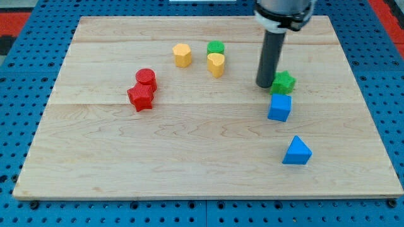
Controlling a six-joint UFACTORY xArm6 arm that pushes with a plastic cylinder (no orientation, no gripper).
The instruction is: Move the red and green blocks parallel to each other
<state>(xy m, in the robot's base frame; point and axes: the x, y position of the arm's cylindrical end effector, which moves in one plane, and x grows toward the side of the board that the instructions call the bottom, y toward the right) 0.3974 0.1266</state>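
My tip (264,85) rests on the board right of centre, touching the left side of a green star block (284,82). A green cylinder (216,48) stands near the view's top, just behind a yellow heart block (216,64). A red cylinder (146,79) and a red star block (141,97) sit together at the left of the board, the cylinder touching the star's upper right.
A yellow hexagon block (182,55) sits left of the green cylinder. A blue cube (279,107) lies just below the green star. A blue triangular block (297,152) lies lower right. The wooden board (202,183) lies on a blue pegboard.
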